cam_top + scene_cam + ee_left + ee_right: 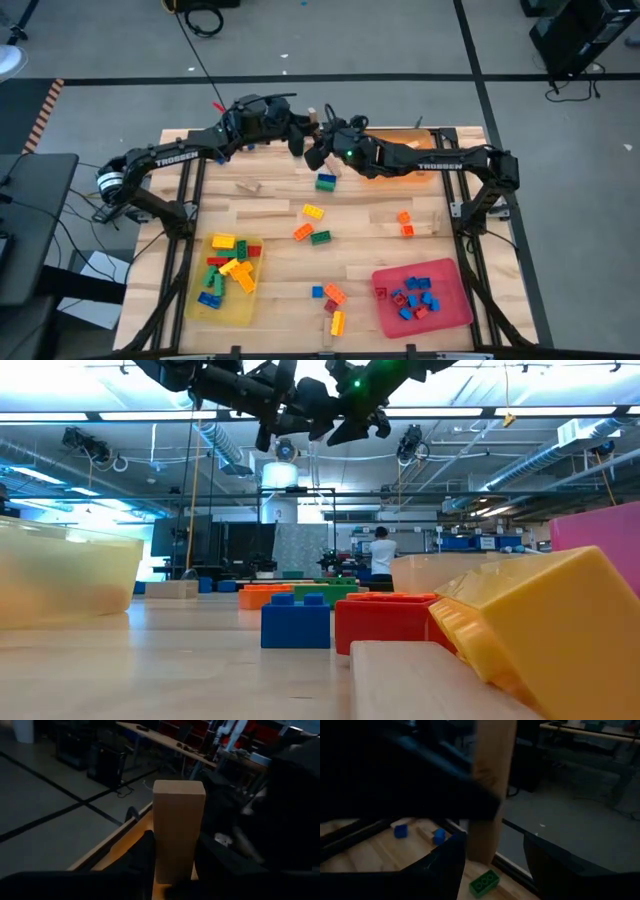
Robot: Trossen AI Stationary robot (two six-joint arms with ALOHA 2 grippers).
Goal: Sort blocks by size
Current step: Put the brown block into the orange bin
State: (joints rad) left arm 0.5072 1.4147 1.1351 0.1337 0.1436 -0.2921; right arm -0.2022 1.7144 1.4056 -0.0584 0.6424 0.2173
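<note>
A long tan wooden block [178, 825] is held high above the far middle of the table with my left gripper [172, 862] shut on it. My right gripper [495, 867] is open and faces the left one [302, 135]. Its two fingers stand on either side of the block's free end [481, 847], and I see no touch. In the high view my right gripper [318, 153] is just right of the left one. Loose plastic blocks lie on the table below, among them a blue and green pair [326, 182]. My left gripper pinches the wooden block's two long sides [165, 870] between its two fingers, at one end of the block. The rest of the block sticks out past the fingers. The gripper comes in roughly level from the table's left, and the block is lifted clear of the table.
A yellow tray [196, 300] at near left holds several large blocks. A red tray [455, 305] at near right holds small blue and red ones. An orange tray [395, 170] lies under my right arm. Loose yellow [313, 211], orange [404, 222] and green [320, 237] blocks and a wooden piece [248, 185] are scattered mid-table.
</note>
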